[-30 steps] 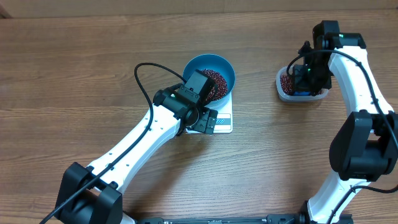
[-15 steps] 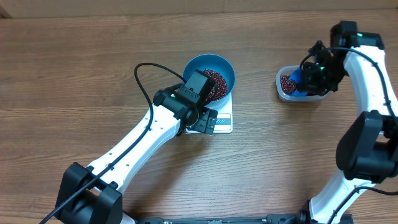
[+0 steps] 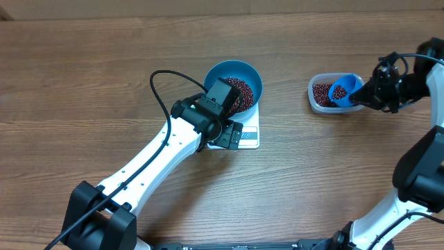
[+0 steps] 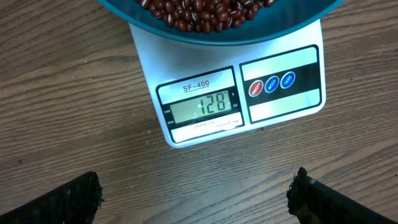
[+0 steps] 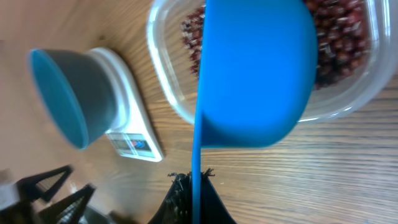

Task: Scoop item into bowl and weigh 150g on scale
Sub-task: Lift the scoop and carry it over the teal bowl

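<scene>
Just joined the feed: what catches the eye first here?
The bright blue bowl of red-brown beans sits mid-table on the white scale, whose display reads 128 in the left wrist view. At right, the right gripper is shut on a blue scoop over the clear tub of beans. The left gripper hangs open before the scale.

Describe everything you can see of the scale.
The scale is a flat white plastic-looking square lying level on the wooden table. Its front strip holds a grey display reading 128 under an SF-400 label, plus one red and two blue round buttons. The blue bowl of beans sits on it, overhanging its edges.
</scene>
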`<move>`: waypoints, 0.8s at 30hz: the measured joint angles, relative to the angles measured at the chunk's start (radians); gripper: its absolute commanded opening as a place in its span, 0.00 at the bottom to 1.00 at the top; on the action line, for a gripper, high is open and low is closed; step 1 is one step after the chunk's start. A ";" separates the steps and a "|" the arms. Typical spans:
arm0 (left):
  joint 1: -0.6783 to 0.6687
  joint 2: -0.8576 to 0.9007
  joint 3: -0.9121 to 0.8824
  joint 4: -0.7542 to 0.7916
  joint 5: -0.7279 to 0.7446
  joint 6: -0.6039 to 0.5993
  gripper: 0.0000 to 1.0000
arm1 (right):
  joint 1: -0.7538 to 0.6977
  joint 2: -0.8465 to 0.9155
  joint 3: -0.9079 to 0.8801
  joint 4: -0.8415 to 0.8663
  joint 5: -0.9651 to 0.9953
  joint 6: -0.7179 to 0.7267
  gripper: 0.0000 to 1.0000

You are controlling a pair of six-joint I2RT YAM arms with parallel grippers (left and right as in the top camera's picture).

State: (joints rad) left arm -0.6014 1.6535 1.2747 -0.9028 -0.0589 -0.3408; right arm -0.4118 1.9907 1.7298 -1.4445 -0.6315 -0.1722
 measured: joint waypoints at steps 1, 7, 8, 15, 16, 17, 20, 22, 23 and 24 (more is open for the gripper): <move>0.000 0.000 0.000 0.000 0.000 0.000 1.00 | -0.009 0.000 0.000 -0.009 -0.021 -0.016 0.04; 0.000 0.000 0.000 0.000 0.000 0.000 1.00 | -0.032 0.000 0.018 -0.068 -0.083 -0.066 0.04; 0.000 0.000 0.000 0.000 0.000 0.000 1.00 | -0.032 0.000 0.030 -0.084 -0.087 -0.076 0.04; 0.000 0.000 0.000 0.000 0.000 0.000 1.00 | -0.005 0.004 0.244 -0.206 -0.101 -0.119 0.04; 0.000 0.000 0.000 0.000 0.000 0.000 1.00 | 0.007 0.004 0.275 -0.214 -0.101 -0.122 0.04; 0.000 0.000 0.000 0.000 0.000 0.000 0.99 | 0.033 0.004 0.327 -0.228 -0.103 -0.125 0.04; 0.000 0.000 0.000 0.000 0.000 0.000 1.00 | 0.103 0.004 0.410 -0.237 -0.105 -0.130 0.04; 0.000 0.000 0.000 0.000 0.000 0.000 0.99 | 0.158 0.004 0.447 -0.233 -0.105 -0.133 0.04; 0.000 0.000 0.000 0.000 0.000 0.000 0.99 | 0.184 0.004 0.459 -0.227 -0.104 -0.135 0.04; 0.000 0.000 0.000 0.000 0.000 0.000 1.00 | 0.214 0.004 0.467 -0.217 -0.102 -0.137 0.04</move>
State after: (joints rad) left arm -0.6014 1.6535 1.2747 -0.9028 -0.0589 -0.3408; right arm -0.1978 1.9945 2.1971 -1.6619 -0.7338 -0.3088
